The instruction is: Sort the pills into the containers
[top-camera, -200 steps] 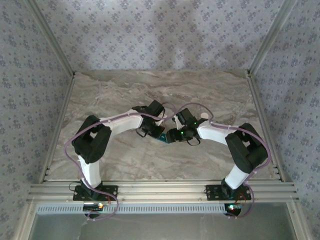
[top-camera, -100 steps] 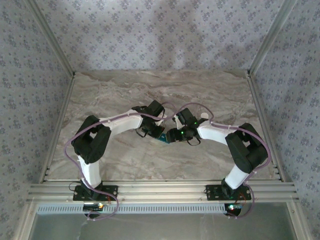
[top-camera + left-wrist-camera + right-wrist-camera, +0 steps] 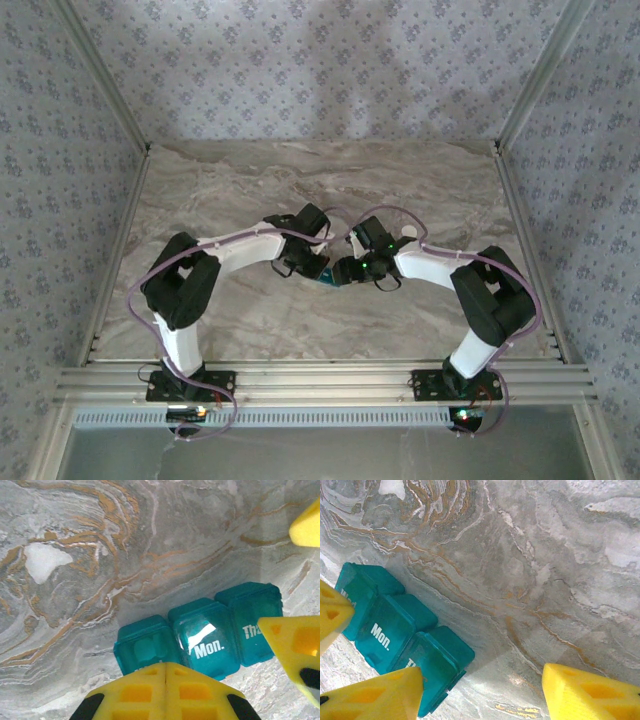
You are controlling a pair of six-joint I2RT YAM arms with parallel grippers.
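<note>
A teal-blue strip of containers [image 3: 200,637] lies flat at the middle of a marble-patterned table [image 3: 250,190], between the two arms' wrists. It has three square compartments in a row, of glossy, see-through plastic with rounded corners. White lettering on the middle lid reads "Mon."

In the left wrist view its long axis runs left to right, rising slightly rightward. The left gripper [image 3: 165,672] has ribbed yellow fingers pressed flat together, holding nothing, at the strip's near edge. The right gripper [image 3: 482,672] stands partly open. One yellow finger sits over the strip's end compartment and the other over bare table, gripping nothing.
</note>
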